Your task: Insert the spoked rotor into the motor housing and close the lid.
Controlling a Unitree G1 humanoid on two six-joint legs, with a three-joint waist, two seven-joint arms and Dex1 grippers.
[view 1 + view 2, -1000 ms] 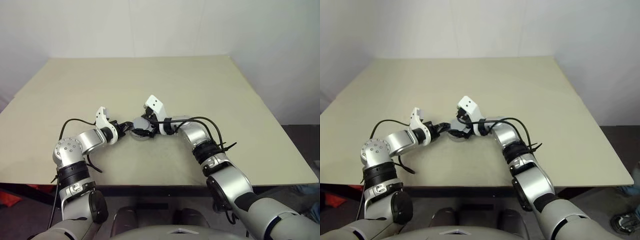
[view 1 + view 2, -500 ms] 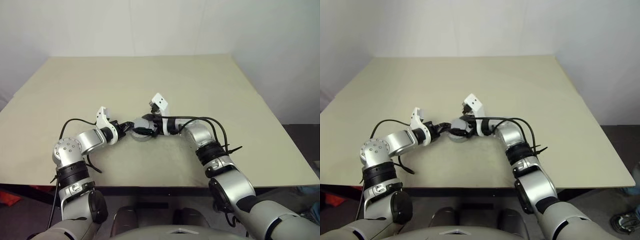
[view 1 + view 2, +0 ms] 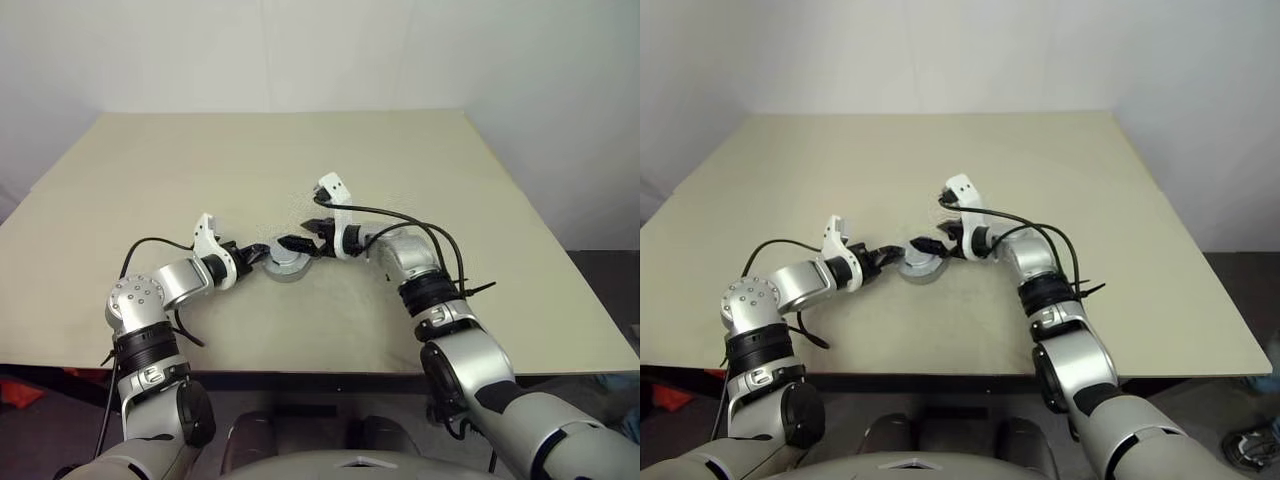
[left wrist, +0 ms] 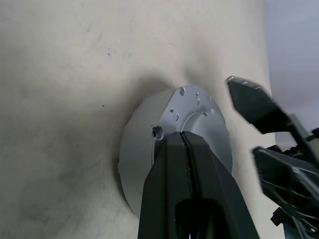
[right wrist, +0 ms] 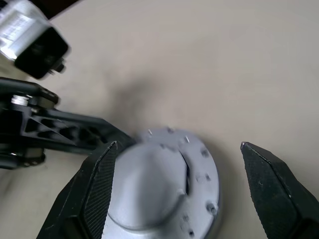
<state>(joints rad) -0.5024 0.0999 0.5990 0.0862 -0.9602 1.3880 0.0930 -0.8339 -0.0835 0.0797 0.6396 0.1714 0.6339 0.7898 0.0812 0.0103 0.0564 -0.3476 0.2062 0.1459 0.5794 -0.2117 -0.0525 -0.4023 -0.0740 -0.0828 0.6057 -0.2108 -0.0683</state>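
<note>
Silvery-white round metal lid (image 3: 286, 262) lying flat and shut over the motor housing, resting near the middle of the beige table (image 3: 480, 200), between the two grippers. Left gripper (image 4: 185, 149) reaching over the lid's top with black fingers (image 4: 169, 174) pressed together, tips touching the disc at its left edge. Right gripper (image 5: 179, 164) hanging just above the lid's far edge, fingers (image 5: 276, 191) spread wide on either side, holding nothing. Rotor hidden under the lid, if inside.

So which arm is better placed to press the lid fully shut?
Probably the right: its end effector is open and free beside the lid, while the left end effector is shut, fingertips resting on the disc.
</note>
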